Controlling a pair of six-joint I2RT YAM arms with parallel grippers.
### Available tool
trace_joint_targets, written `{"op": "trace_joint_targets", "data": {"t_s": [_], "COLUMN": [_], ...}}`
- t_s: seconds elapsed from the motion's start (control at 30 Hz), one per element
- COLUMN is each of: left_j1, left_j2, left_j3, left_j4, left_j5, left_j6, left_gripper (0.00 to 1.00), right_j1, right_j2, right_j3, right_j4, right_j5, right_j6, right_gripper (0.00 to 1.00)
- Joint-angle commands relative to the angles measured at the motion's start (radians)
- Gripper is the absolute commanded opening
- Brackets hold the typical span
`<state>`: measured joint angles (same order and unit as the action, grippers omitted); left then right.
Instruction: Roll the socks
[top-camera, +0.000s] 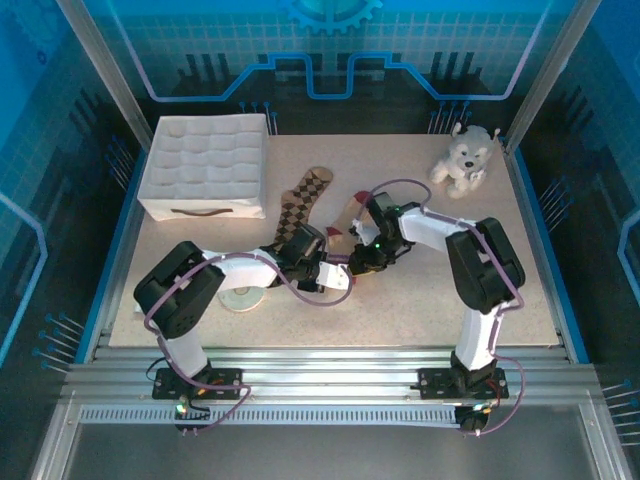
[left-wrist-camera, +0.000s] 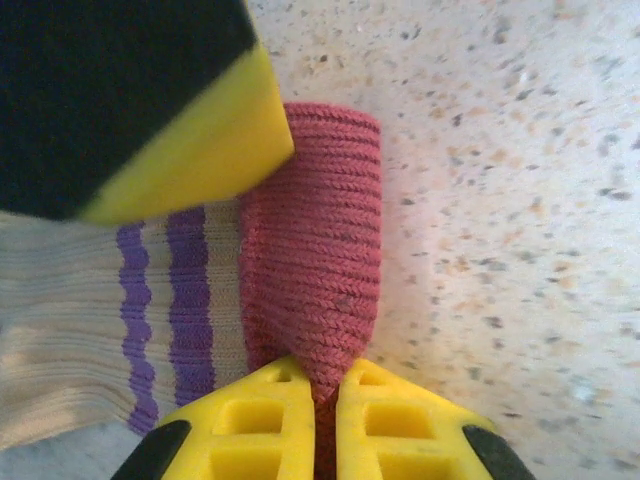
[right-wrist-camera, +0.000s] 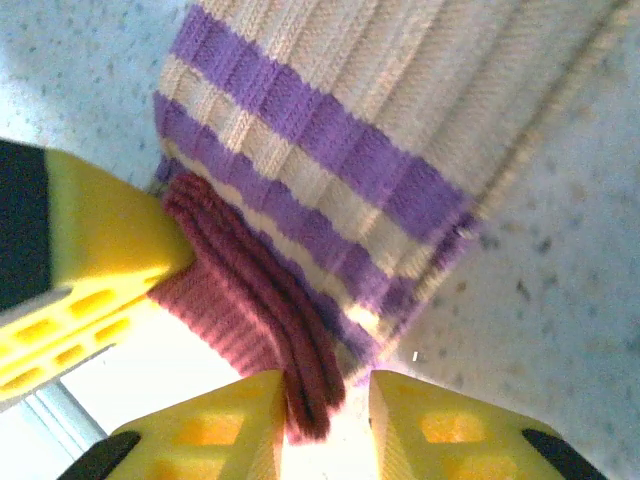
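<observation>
Left wrist view: left gripper (left-wrist-camera: 325, 388) at 6 o'clock, jaws closed tight on the dark red end of the striped sock (left-wrist-camera: 300, 250). The tan body runs off toward 9 o'clock. One yellow finger (left-wrist-camera: 190, 140) from the other arm sits over the sock at 11 o'clock; contact unclear.

Right wrist view: right gripper (right-wrist-camera: 325, 425) at 6 o'clock, jaws parted. The red edge lies between them with a gap on one side, so it is not clamped. This view alone shows the red end doubled in layers under the stripes.

Top view: both arms meet at table (top-camera: 450, 300) centre, covering most of that sock. The argyle sock (top-camera: 305, 200) lies flat at 11 o'clock from them, unheld.

Judgement: early; one fold at most, no roll formed, and the socks are not yet paired.
</observation>
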<state>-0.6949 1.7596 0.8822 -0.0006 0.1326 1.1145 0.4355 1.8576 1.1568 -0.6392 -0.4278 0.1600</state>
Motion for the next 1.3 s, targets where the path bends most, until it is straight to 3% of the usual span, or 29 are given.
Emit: {"op": "trace_joint_targets", "data": {"t_s": [0.0, 0.37, 0.77, 1.0, 1.27], "left_j1": [-0.032, -0.066, -0.087, -0.095, -0.096], "left_j2": [-0.021, 0.054, 0.073, 0.051, 0.053], "left_j3": [0.032, 0.232, 0.278, 0.217, 0.196], "left_j4": [-0.248, -0.555, -0.616, -0.491, -0.479], "left_j5": [0.06, 0.134, 0.149, 0.171, 0.171], "left_j6": [-0.156, -0.35, -0.561, -0.718, -0.818], "left_gripper": [0.0, 0.0, 0.0, 0.0, 0.0], "right_j1": [-0.015, -0.009, 0.098, 0.178, 0.181], "right_j2": [-0.111, -0.462, -0.817, -0.825, -0.813], "right_j3": [-0.068, -0.407, -0.895, -0.923, -0.928], "right_j4": [0.1, 0.475, 1.063, 1.063, 1.089], "right_j5": [-0.019, 0.017, 0.061, 0.085, 0.067], "right_j6": [-0.007, -0.045, -0.22, -0.298, -0.281], "right_gripper": [0.3, 0.31, 0.39, 0.4, 0.41]}}
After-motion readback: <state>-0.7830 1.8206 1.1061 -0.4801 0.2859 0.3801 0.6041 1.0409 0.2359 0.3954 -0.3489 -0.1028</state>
